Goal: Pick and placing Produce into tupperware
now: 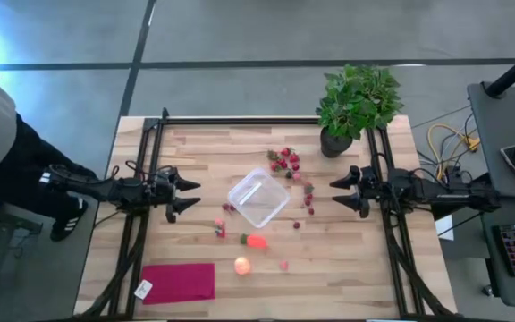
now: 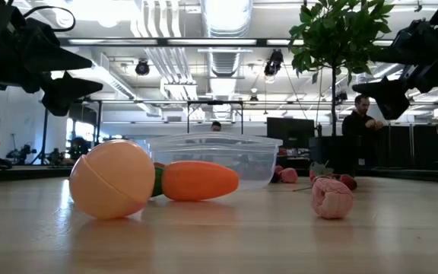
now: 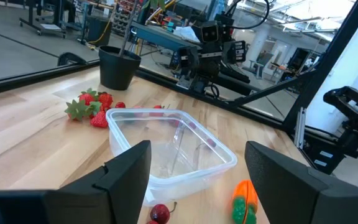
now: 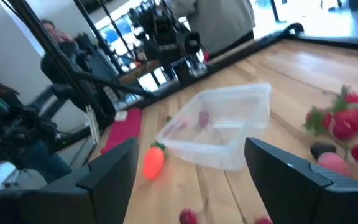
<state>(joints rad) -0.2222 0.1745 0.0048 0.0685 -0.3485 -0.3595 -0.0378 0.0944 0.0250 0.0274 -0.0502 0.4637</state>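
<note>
The left gripper (image 1: 189,198) hangs over the wood, fingers spread and holding nothing, a little way to one side of the small clear plastic square container with rounded corners (image 1: 258,199). The right gripper (image 1: 341,192) faces it from the opposite side of the container, jaws likewise apart and empty.

The container looks empty and sits turned at an angle. All the produce lies loose around it: the orange-red carrot-shaped piece with a green end (image 1: 254,240) and the pale orange round fruit (image 1: 242,265) on the near side, a cluster of small red strawberry-like pieces (image 1: 285,161) on the far side toward the leafy green potted plant (image 1: 357,103), and single dark-red berries (image 1: 309,200) scattered between.

The risks, as I judge them: the round fruit may roll if nudged off-centre, the tiny berries may slip out of a wide grip, and the light container may slide if a finger catches its rim.

The surface is a pale wooden table (image 1: 195,152) in a dark frame, with a flat magenta-red rectangular cloth (image 1: 179,281) at one near corner. Beyond lies a bright open workshop with monitors, and a person (image 2: 357,113) stands at the back.
</note>
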